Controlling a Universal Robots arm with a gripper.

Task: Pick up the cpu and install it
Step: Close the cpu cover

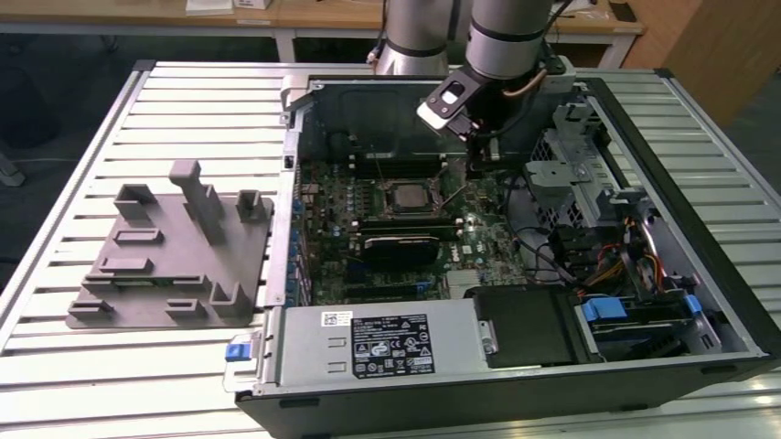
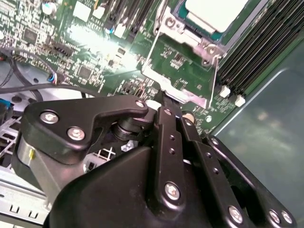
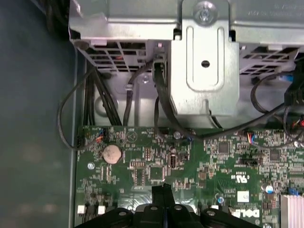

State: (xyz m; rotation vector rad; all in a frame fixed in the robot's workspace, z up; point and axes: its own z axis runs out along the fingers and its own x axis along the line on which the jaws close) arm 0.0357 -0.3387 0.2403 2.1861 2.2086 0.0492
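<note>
Your gripper [image 3: 162, 190] hangs low over the motherboard [image 3: 199, 161] inside the open computer case [image 1: 513, 400]. Its fingers are pressed together to a narrow tip, with nothing visible between them. The cpu [image 2: 214, 12] lies flat in its socket with the silvery top up, apart from the fingertips. The socket's metal frame [image 2: 179, 34] lies between the two, and the tip sits just beside that frame's bright end strip; you cannot tell whether it touches. Room is open above, since the case has no cover on top. Lower down it tightens. The memory slots [image 2: 256, 50] run along one side of the socket, and the board's edge meets the blue-grey case wall [image 2: 270, 142] just past them. On the other side stands the metal drive cage [image 3: 204, 71], with black cables [image 3: 160, 92] drooping from it onto the board near a coin battery [image 3: 112, 153]. The grey fixture [image 1: 171, 265] stands on the slatted table [image 1: 73, 375], well apart at the exterior view's left.
</note>
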